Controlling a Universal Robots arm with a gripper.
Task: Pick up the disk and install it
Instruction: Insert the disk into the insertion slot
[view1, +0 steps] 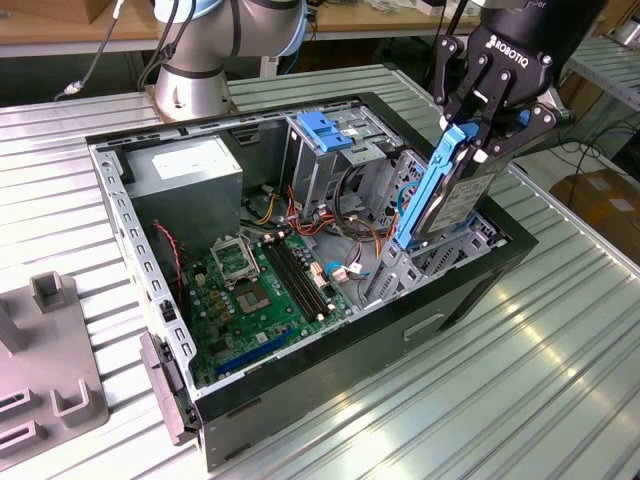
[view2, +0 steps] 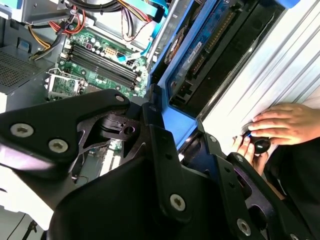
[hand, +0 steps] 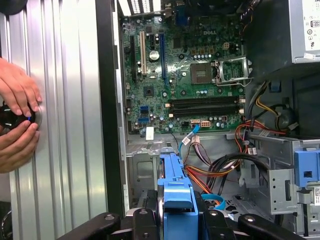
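The disk (view1: 458, 198), silver-grey with blue plastic rails, stands on edge and tilted, its lower end inside the drive bay at the exterior view's right end of the open computer case (view1: 330, 375). My gripper (view1: 480, 138) is shut on the disk's upper end, one black finger on each side. In the first wrist view the blue rail of the disk (hand: 177, 186) runs out from between my gripper (hand: 178, 220) fingers toward the case floor. The second wrist view shows the disk's (view2: 202, 47) board side and blue rail just beyond my gripper (view2: 172, 132).
Inside the case are a green motherboard (view1: 255, 285), a grey power-supply box (view1: 190, 172), a metal drive cage with a blue top (view1: 325, 130) and loose cables (hand: 215, 167). A person's hands (hand: 17, 117) rest on the ribbed table beside the case. A grey fixture (view1: 50, 375) sits at the exterior view's left.
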